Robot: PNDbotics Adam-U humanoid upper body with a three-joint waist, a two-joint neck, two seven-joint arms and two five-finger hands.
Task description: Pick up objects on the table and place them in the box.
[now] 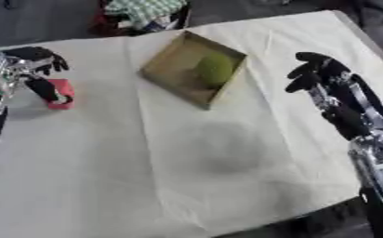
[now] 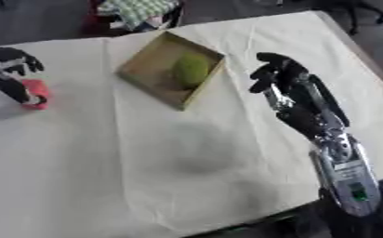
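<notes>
At the right of the frame the right hand (image 2: 288,88) hovered over the table (image 1: 187,176), fingers slack and holding nothing, with bare cloth spread wide below and to its left. At the left edge the left hand (image 1: 34,69) was open at a red block (image 1: 62,93). Farther up, the box (image 1: 172,74) sat askew at upper centre, holding a green ball (image 1: 215,69), well apart from both hands.

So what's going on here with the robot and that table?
The left robot hand is at the table's left edge with its fingers open at a small red block, which looks to be still on the cloth. A green round object already lies in the shallow cardboard box. The right robot hand hangs idle to the box's right, holding nothing.
</notes>
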